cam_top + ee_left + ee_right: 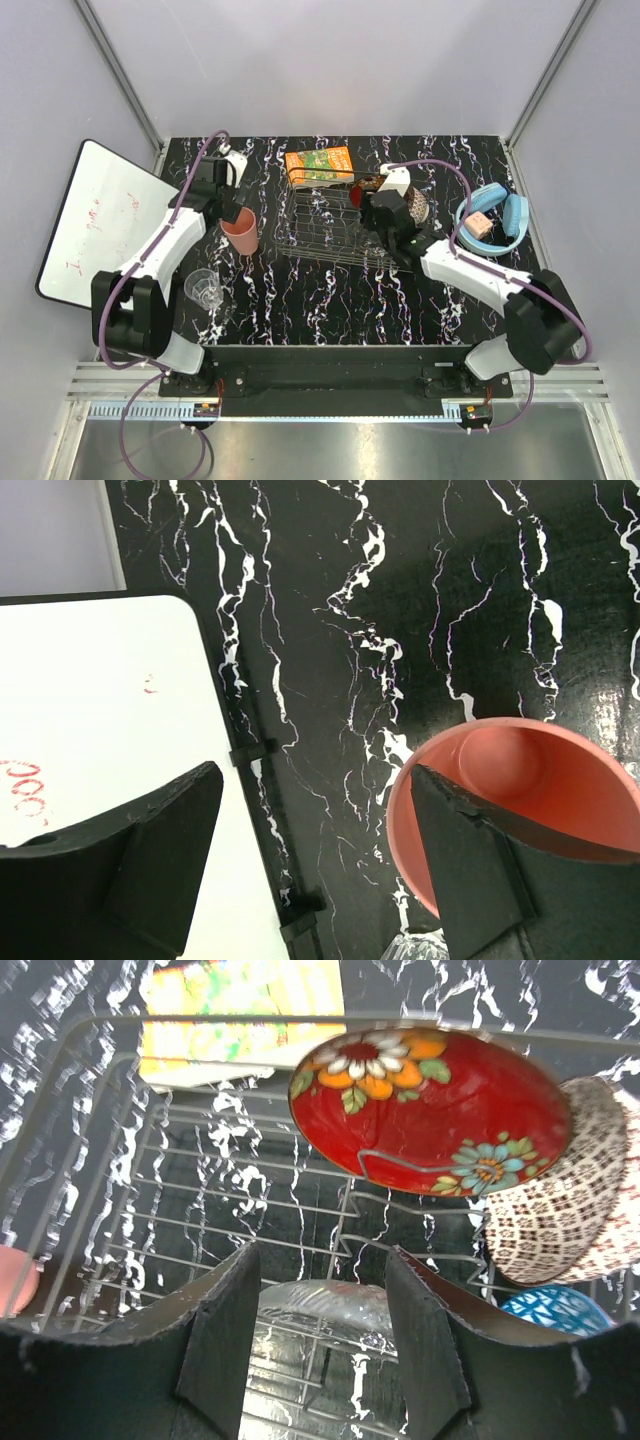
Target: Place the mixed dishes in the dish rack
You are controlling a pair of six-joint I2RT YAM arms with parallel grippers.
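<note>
Top external view: my two arms work over a black table (330, 300), with one rack (300, 225) at centre, four dishes in it and two outside.

At centre left, my left gripper (315, 775) hangs wide open at the one cup (520, 770). One finger is over the cup's mouth and the other is well outside, so I judge it is lined up to pinch the wall; nothing is gripped. One glass (205, 288) stands at lower left. My right gripper (322, 1255) is half open around the one clear bowl (320, 1310), low in the rack; I cannot tell if it presses the bowl. One plate (430, 1110) stands on edge against a wire, probably to save room. Beside it are one brown bowl (570, 1200) and one blue bowl (555, 1310). One carton (320, 163) and one set of headphones (492, 222) stay out.
</note>
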